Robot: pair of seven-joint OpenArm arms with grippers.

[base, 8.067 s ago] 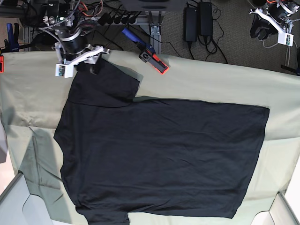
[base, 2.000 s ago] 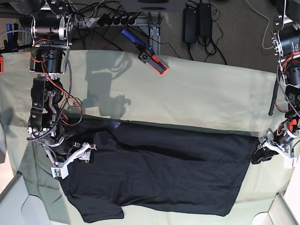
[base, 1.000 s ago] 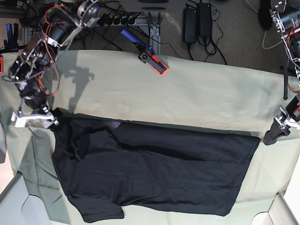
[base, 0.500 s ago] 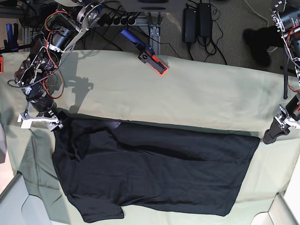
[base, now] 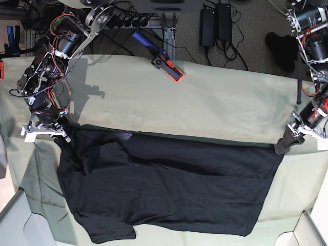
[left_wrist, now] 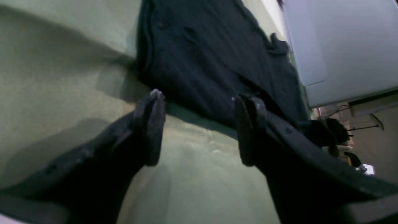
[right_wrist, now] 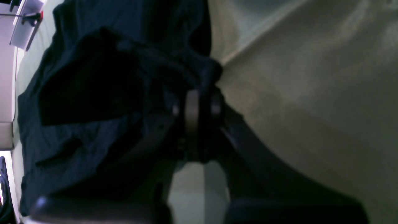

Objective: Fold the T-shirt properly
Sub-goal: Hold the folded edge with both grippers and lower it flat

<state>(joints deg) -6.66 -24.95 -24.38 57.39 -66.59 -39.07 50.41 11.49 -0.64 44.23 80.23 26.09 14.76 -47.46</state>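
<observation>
The black T-shirt lies doubled over on the pale green table cloth, its folded edge toward the back. At its back left corner my right gripper is low on the cloth. The right wrist view shows the right gripper with jaws pressed together on a bunched edge of the T-shirt. At the shirt's back right corner sits my left gripper. In the left wrist view the left gripper is open, its fingertips on either side of the edge of the T-shirt.
An orange-and-black clamp with a blue handle lies at the cloth's back edge. Power bricks and cables sit on the floor behind. White bins stand at the front left corner and the front right corner.
The right gripper has moved down onto the shirt's back left corner and shut on the fabric. The left gripper has moved frontward to the shirt's back right corner, still open.
</observation>
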